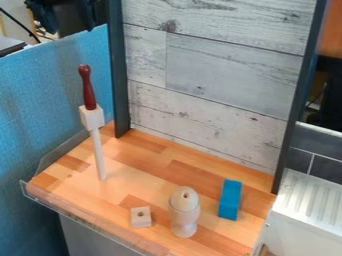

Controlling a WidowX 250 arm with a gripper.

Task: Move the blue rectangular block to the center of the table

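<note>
The blue rectangular block (230,199) lies on the right part of the wooden table (147,154), to the right of a pale wooden egg-topped piece and apart from it. Black parts that look like my gripper (77,14) show at the top left, beyond the blue panel and far from the block. They hold nothing.
The egg-topped piece (184,212) stands near the front, with a small holed wooden cube (141,217) at its left. A white rod (99,156) stands at the left, bearing a wooden cube (92,117) and dark-red pin (87,88). Whitewashed boards (220,80) rise behind.
</note>
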